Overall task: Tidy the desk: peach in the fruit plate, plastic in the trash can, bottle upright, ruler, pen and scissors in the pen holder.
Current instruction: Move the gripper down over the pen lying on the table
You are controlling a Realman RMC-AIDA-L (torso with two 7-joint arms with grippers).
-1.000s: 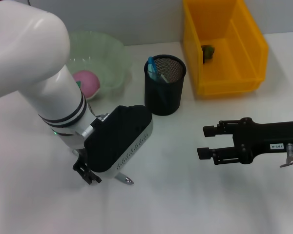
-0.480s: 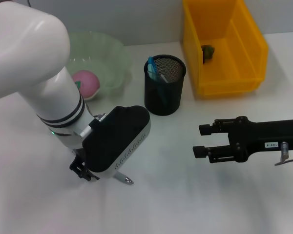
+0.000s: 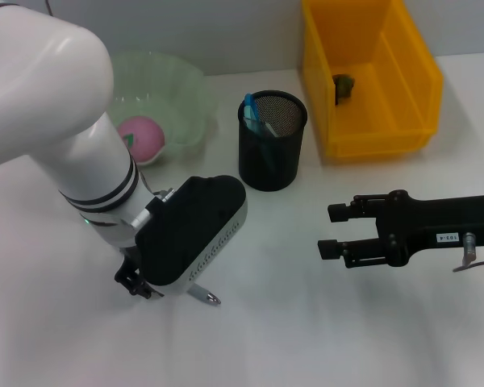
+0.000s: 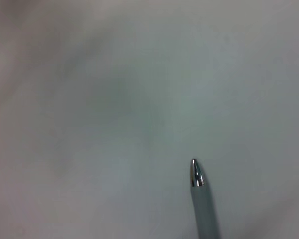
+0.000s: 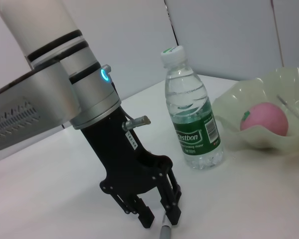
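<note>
— Two arms in view. Where's the left gripper (image 5: 159, 211)?

— Low over the white desk (image 3: 306, 322), near the front, its fingers (image 5: 172, 211) closing on a silver pen (image 3: 204, 296). The pen's metal tip pokes out below, and the left wrist view shows that tip lying on the desk.

— And the right gripper (image 3: 332, 232)?

— Hovering off to the right, jaws spread, holding nothing.

— The other things?

— The pink peach (image 3: 142, 137) lies in the pale green fruit plate (image 3: 185, 89). The bottle (image 5: 191, 114) stands upright beside that plate (only the right wrist view shows it). The black mesh pen holder (image 3: 272, 150) has something blue in it, and the yellow trash can (image 3: 387, 133) holds a small dark scrap (image 3: 344, 85).
</note>
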